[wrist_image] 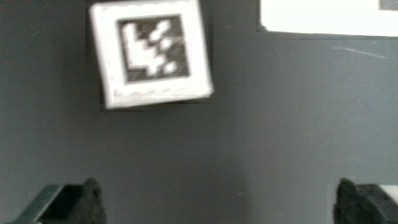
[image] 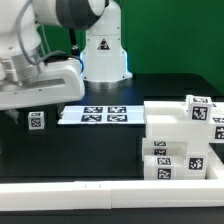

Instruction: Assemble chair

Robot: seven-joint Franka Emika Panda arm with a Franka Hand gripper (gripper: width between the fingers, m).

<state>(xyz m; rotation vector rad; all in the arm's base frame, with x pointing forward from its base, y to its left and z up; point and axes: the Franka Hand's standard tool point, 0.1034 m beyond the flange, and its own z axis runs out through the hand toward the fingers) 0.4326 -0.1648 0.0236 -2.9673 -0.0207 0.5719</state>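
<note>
Black table (image: 100,140) fills the scene, a green wall behind. At the exterior view's lower right stands the chair (image: 185,140), white blocks with square tags. The marker board (image: 98,115) lies mid-frame; a small tagged cube (image: 36,121) sits center-left beneath the hand (wrist_image: 222,205), whose fingers (wrist_image: 71,205) are spread apart, gripping nothing.

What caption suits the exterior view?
Panda arm's open hand above a small tagged cube, beside the marker board and stacked white chair pieces.
</note>
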